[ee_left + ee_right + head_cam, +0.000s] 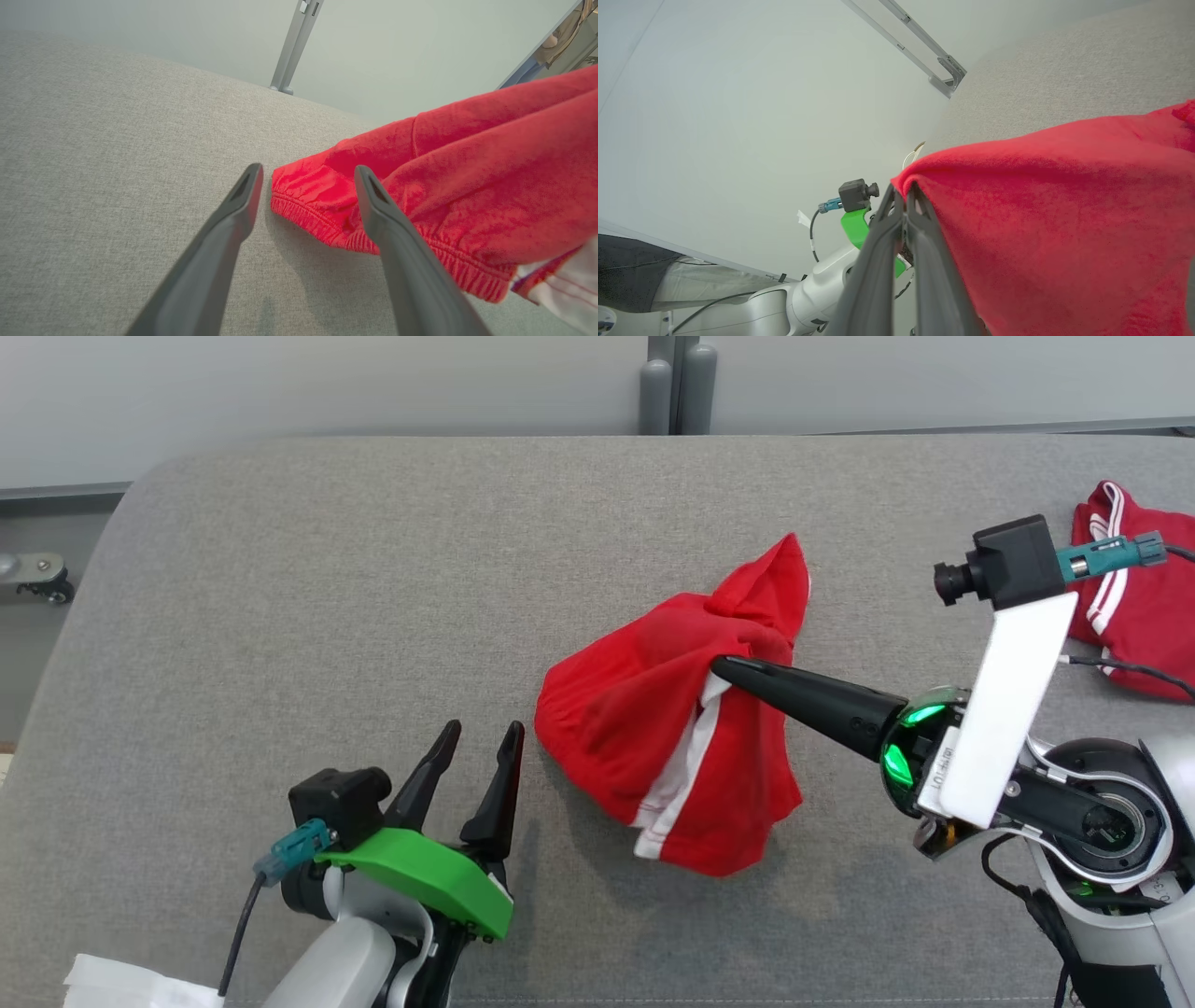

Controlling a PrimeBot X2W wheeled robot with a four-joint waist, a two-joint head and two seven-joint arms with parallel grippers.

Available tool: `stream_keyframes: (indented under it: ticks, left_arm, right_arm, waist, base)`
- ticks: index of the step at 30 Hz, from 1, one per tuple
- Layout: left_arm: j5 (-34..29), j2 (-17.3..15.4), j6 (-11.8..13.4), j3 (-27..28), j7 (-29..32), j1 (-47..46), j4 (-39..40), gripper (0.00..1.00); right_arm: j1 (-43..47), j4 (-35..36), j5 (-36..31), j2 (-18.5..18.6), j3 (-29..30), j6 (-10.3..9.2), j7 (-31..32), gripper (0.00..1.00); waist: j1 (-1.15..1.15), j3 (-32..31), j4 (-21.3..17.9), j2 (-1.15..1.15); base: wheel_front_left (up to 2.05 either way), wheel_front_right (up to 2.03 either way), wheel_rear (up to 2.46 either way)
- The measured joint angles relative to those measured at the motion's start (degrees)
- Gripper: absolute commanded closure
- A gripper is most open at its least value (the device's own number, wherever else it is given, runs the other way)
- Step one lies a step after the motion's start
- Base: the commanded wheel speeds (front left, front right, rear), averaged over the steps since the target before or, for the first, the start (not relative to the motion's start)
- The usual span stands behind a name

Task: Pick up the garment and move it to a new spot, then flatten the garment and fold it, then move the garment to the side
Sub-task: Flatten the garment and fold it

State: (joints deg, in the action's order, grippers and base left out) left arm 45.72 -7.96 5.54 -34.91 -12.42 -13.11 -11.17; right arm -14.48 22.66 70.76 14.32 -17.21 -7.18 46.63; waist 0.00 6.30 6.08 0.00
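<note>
Right fingers (803, 698) — garment (635, 719) between them

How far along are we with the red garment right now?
Done: the right gripper is shut on the red garment, pinching its cloth into a raised peak. In hand: the pick-up and move; the garment hangs bunched over the grey surface. Left: setting it down, flattening, folding, moving it aside. The left gripper is open beside the elastic waistband, holding nothing.
</note>
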Motion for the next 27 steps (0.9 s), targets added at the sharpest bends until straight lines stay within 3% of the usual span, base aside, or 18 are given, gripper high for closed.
stream_keyframes:
  ticks: [1, 4, 8, 13, 19, 20, 21, 22, 23, 27]
  left_arm:
    - [0.0, -0.2, 0.01, 0.45, 0.0, 0.01, 0.37, 0.0]
    - [-0.02, -0.54, 0.03, 0.85, 0.02, 0.01, 0.89, 0.0]
    - [-0.23, -0.41, 0.03, -0.22, 0.81, -0.12, 1.99, 0.0]
    - [-0.62, 0.63, 0.03, -2.31, 1.86, -0.93, 2.7, 0.0]
    - [-0.63, 1.67, 0.03, -3.01, 2.3, -2.54, 2.77, 0.0]
    - [-0.62, 1.77, 0.02, -3.19, 2.31, -2.58, 2.75, 0.0]
    - [-0.6, 1.94, -0.07, -3.54, 2.49, -2.6, 2.66, 0.0]
    - [-0.58, 2.07, -0.08, -4.0, 2.93, -2.6, 2.52, 0.0]
    - [-0.51, 2.12, -0.16, -4.44, 3.49, -2.6, 2.38, 0.0]
    - [0.44, 2.3, -1.86, -6.65, 5.99, -2.39, 2.29, 0.0]
  right_arm:
    - [0.69, 2.15, 2.43, -2.07, 1.19, -0.02, 0.14, 1.0]
    - [2.01, 1.76, 3.28, -3.34, 3.65, -0.05, 0.14, 1.0]
    - [7.05, -7.57, 0.81, -1.67, 8.64, -0.07, 0.14, 1.0]
    - [9.6, -19.58, -7.6, 1.94, 15.95, -0.45, -1.52, 1.0]
    - [7.84, -25.04, -13.12, 2.05, 18.47, -0.44, -3.32, 1.0]
    - [7.18, -25.55, -14.36, 2.12, 18.5, -0.44, -3.72, 0.92]
    - [6.42, -26.05, -15.47, 2.16, 18.55, -0.44, -4.2, 0.69]
    - [5.73, -26.22, -16.35, 2.4, 18.3, -0.44, -4.28, 0.31]
    - [5.13, -26.25, -16.9, 2.45, 18.17, -0.44, -4.3, 0.0]
    - [2.8, -25.07, -17.37, 1.64, 16.07, -0.44, -4.76, 0.0]
  waist:
    - [0.0, -0.22, -0.7, 0.0]
    - [0.0, -0.26, -1.74, 0.0]
    - [0.0, 0.72, -2.4, 0.0]
    - [0.0, 2.84, -2.12, 0.0]
    - [0.0, 4.72, -0.71, 0.0]
    - [0.0, 5.01, -0.32, 0.0]
    - [0.0, 5.28, 0.08, 0.0]
    - [0.0, 5.53, 0.51, 0.0]
    - [0.0, 5.74, 0.93, 0.0]
    - [0.0, 6.37, 2.25, 0.0]
  base:
    - [0.0, 0.0, 0.0]
    - [0.0, 0.0, 0.0]
    - [0.0, 0.0, 0.0]
    - [0.0, 0.0, 0.0]
    - [0.0, 0.0, 0.0]
    - [0.0, 0.0, 0.0]
    - [0.0, 0.0, 0.0]
    - [0.0, 0.0, 0.0]
    - [0.0, 0.0, 0.0]
    - [0.0, 0.0, 0.0]
